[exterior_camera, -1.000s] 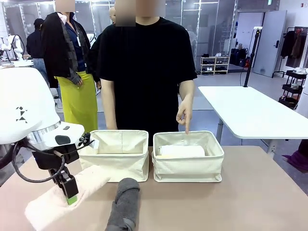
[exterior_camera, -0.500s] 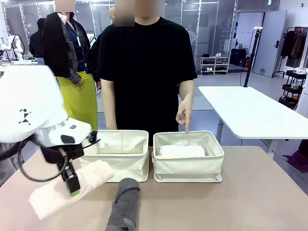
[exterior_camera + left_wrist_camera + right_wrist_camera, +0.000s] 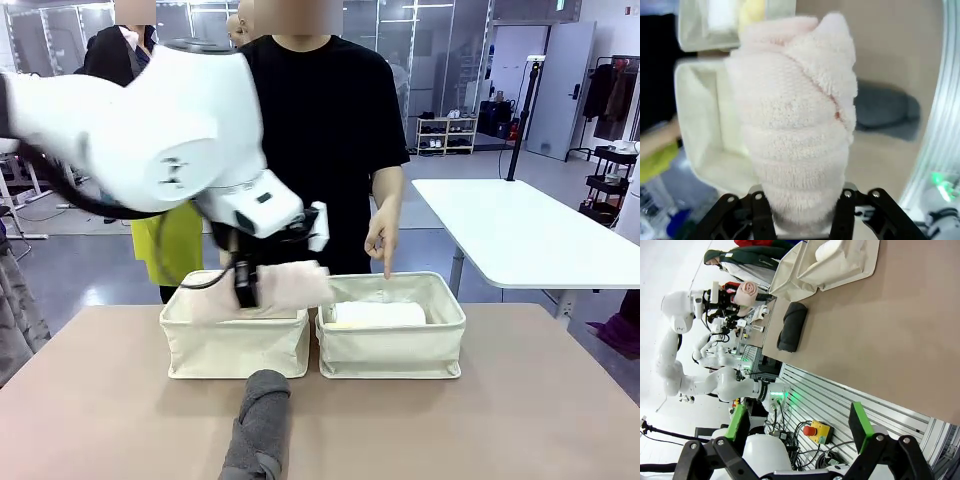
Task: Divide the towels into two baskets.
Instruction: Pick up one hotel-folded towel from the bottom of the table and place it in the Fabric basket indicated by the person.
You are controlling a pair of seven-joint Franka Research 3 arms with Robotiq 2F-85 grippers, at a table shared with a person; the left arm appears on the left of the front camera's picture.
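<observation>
Left fingers (image 3: 761,216) clamp pink towel (image 3: 795,130) above left basket (image 3: 235,345) rim | right fingers (image 3: 860,422) apart

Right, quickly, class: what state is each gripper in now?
Left gripper: shut on the pink towel.
Right gripper: open, holding nothing.

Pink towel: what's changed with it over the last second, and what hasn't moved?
The left hand, gripping the pink towel throughout, lifted it from the table's near left and carried it over the left basket, close to the right basket. Unmoved: the grey towel on the table, the white towel in the right basket, the person's hand pointing into it.
</observation>
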